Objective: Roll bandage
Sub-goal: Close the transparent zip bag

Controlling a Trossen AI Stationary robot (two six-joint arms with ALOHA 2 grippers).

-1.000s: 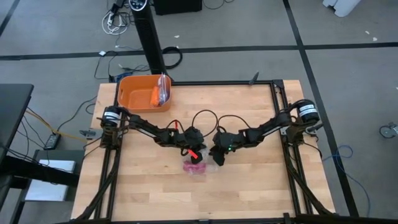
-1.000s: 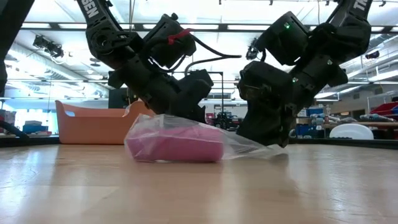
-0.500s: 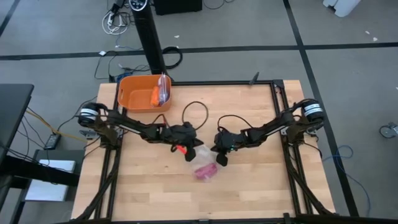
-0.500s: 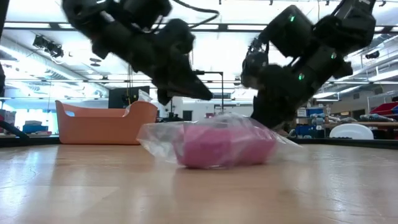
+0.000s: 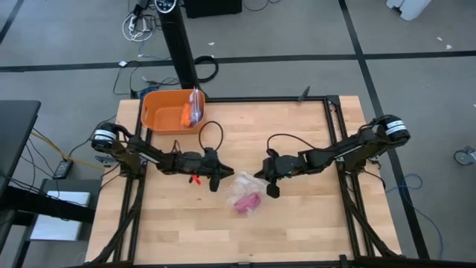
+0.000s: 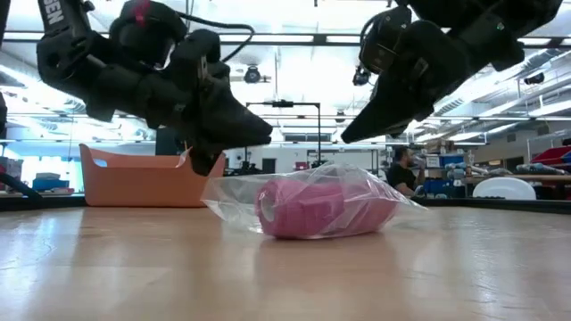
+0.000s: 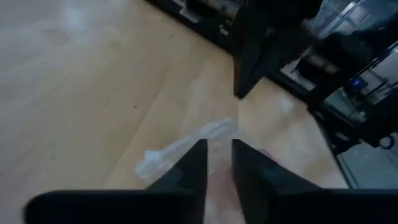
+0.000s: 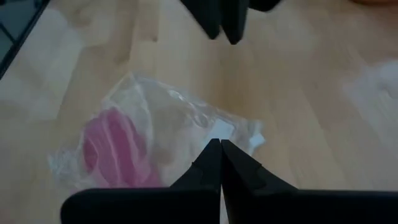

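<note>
High view: the bandage (image 5: 246, 201) is a compact magenta-pink roll of soft cloth, lying inside a clear crinkled plastic bag (image 5: 243, 186) on the pale wooden table (image 5: 297, 223), near its middle. The left gripper (image 5: 215, 182) sits just to the bag's left and the right gripper (image 5: 271, 190) just to its right; neither touches the roll. An orange plastic tub (image 5: 167, 108) stands at the far left corner. A second ago both grippers crowded over the bag; they have since drawn apart and the bag lies slightly farther right and nearer the front.

Low view: the roll (image 6: 312, 209) rests on its side, its coiled end facing the camera, the glossy film (image 6: 393, 201) wrinkled around it. Both grippers hang above the table on either side, clear of the bag. Earlier they pressed down on it.

Left wrist view: the left gripper (image 7: 217, 155) shows a narrow gap between its dark fingers, with nothing between them; a corner of film (image 7: 174, 152) lies beyond.

Right wrist view: the right gripper (image 8: 219, 149) has its fingers pressed together, empty, tips over the bag's (image 8: 180, 124) edge; the pink roll (image 8: 115, 149) lies beside them.
</note>
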